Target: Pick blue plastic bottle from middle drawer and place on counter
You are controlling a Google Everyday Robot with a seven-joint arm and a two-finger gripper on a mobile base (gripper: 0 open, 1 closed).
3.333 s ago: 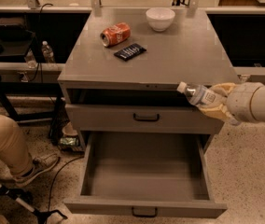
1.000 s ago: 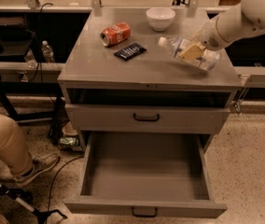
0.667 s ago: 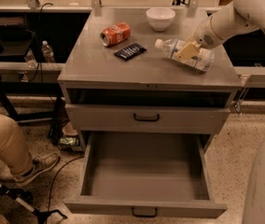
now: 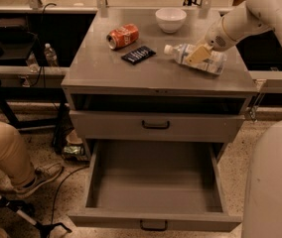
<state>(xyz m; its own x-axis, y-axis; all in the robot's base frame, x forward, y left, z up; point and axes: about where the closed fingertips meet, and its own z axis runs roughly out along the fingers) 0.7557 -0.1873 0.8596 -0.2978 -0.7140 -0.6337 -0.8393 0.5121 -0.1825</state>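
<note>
The blue plastic bottle (image 4: 200, 59) lies on its side on the right part of the counter (image 4: 106, 71), white cap pointing left. My gripper (image 4: 199, 54) reaches in from the upper right and is opening at the bottle's middle, one beige finger across its label. The middle drawer (image 4: 151, 185) is pulled fully open below, and its inside is empty. The shallower drawer (image 4: 156, 125) above it is shut.
A red soda can (image 4: 122, 35) lies on the counter at the back left, a black flat packet (image 4: 138, 54) beside it, a white bowl (image 4: 171, 19) at the back. A person's leg and shoe (image 4: 12, 157) are at the left. My base (image 4: 275, 182) fills the lower right.
The gripper has lowered the bottle onto the right part of the counter and tilted it flatter. The drawers and other objects have not moved.
</note>
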